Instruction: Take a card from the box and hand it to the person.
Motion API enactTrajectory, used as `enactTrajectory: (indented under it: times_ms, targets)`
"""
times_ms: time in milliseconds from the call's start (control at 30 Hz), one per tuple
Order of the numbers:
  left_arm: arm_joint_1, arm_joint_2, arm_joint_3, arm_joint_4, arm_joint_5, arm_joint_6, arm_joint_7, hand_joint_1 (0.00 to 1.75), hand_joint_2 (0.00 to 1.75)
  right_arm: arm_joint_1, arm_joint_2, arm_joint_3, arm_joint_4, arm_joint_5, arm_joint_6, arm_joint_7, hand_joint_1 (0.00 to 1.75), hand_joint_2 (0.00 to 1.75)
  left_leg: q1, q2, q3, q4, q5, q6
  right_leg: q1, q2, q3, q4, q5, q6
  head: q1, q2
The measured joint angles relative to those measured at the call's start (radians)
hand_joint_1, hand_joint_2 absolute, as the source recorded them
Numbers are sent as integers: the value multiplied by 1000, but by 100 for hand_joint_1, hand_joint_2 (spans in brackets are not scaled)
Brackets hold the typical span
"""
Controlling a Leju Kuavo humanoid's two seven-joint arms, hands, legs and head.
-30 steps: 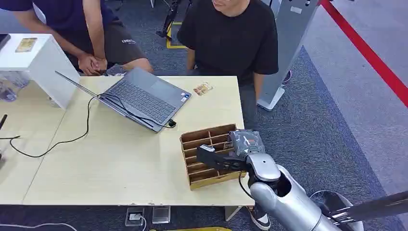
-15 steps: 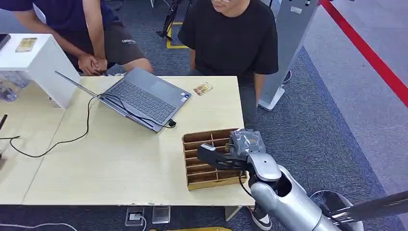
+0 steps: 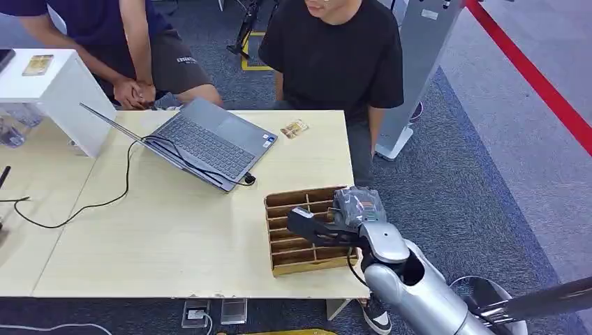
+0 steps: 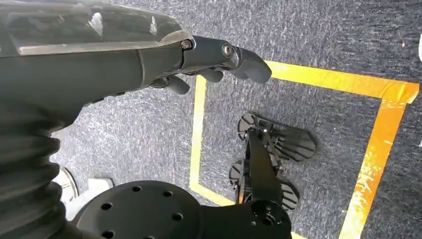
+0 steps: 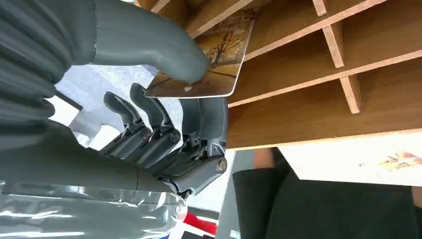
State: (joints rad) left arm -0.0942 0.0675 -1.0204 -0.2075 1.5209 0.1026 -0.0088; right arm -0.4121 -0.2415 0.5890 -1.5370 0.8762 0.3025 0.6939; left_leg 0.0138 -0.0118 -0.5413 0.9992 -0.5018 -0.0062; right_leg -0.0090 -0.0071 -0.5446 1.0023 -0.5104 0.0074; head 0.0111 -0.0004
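One card [image 5: 209, 64], glossy with a brown tree-like print and rounded corners, is pinched in the robot's right hand [image 5: 164, 109]: the thick grey thumb presses on its printed face and the darker fingers [image 5: 149, 124] curl behind it. The card's far end lies at the mouth of a slot in the wooden box [image 5: 318, 84], though whether it touches the divider is hard to tell. From the head view, the right hand [image 3: 335, 222] hovers over the box [image 3: 293, 241], a flat brown tray of thin slats forming long compartments, sitting near the right front corner of a pale wood table [image 3: 174, 230]. A second card [image 3: 294, 128] lies flat near the table's far edge, before a person in a black T-shirt [image 3: 335, 56]. An open grey laptop [image 3: 202, 143] sits left of it. The left hand [image 4: 209, 62] hangs above speckled grey carpet, its dark fingers loosely curved, apart and holding nothing.
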Motion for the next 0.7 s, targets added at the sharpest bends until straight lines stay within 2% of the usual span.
enactTrajectory:
  times_ms: [533,700]
  targets:
    - [0,0,0,0,8,5,4,0,175,16,0,-6,-14,27,-10,0,159,175,0,0,0,0,0,0,0,0,0,0,0,0,0,0]
    - [0,0,0,0,8,5,4,0,175,17,-2,-6,-28,21,-70,0,159,175,0,0,0,0,0,0,0,0,0,0,0,0,0,0]
